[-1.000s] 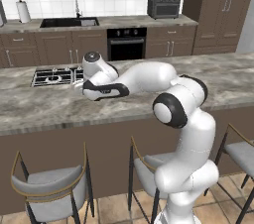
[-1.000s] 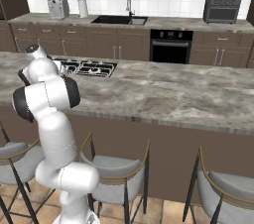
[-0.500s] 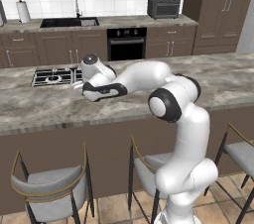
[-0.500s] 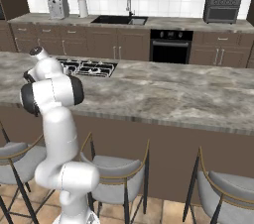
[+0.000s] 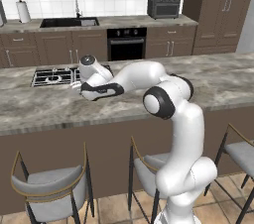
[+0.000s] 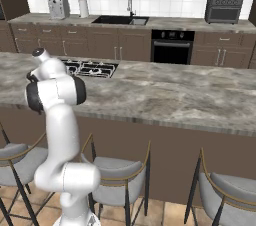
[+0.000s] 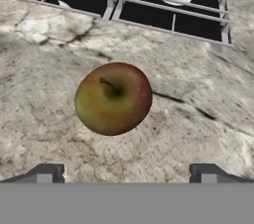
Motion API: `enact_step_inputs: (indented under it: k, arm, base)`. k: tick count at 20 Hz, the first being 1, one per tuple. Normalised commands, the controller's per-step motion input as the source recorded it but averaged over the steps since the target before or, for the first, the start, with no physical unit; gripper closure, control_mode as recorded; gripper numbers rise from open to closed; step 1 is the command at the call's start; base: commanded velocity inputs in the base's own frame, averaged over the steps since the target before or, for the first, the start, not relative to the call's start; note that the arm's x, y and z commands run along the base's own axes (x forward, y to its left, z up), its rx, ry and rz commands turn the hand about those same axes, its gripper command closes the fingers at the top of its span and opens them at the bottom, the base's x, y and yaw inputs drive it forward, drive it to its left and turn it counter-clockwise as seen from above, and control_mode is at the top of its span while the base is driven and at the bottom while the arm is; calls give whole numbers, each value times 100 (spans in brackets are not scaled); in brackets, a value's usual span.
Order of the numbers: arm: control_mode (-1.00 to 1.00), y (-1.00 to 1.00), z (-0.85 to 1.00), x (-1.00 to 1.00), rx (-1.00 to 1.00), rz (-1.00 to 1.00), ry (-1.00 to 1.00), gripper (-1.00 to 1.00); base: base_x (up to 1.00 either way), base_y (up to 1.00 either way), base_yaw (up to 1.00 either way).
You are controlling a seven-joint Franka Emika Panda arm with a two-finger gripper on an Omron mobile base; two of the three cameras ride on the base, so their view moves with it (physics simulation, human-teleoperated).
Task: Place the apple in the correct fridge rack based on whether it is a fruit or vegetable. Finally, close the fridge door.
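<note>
Your claw [image 7: 127, 171]: two dark finger tips [image 7: 47, 172] at the bottom of the hand view, set wide apart, nothing between them. It looks down over the apple [image 7: 113, 98], not touching it.

One apple, olive-green shading to red-brown, stem dimple facing up toward the camera. It rests on the marbled grey counter [image 7: 198, 134], roughly centred between the two tips and just beyond them. No container around it; it lies bare on the stone.

Past the apple, near it but apart: one cooktop [image 7: 144, 0], black with grey grates, sunk into the same counter. You can see one burner ring fully and part of another in the hand view, with part of a third at the left.

From the left base view, the hand [image 5: 94, 88] sits low over the island counter, right at the cooktop's [image 5: 53, 76] near edge. The apple is hidden under the hand there.

Further out, along the back wall: one sink [image 5: 69, 22] with a faucet, one built-in oven [image 5: 127, 42], one toaster oven [image 5: 164, 4] on the counter, one paper towel roll [image 5: 23, 12]. Right base view adds one coffee machine.

Stools in front of the island: three in the left base view, the nearest [image 5: 52, 192] at lower left.
</note>
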Motion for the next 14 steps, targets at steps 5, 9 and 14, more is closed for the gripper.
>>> enact_step_inputs:
  k: [5, 9, 14]
  arm:
    - [-100, 2, -12, 22, 0, 0, 0, -100]
    - [-100, 0, -14, 19, 0, 0, 0, -100]
    - [-100, 1, -11, 24, 0, 0, 0, -100]
  base:
    - [0, 0, 0]
    - [0, 0, 0]
    - [0, 0, 0]
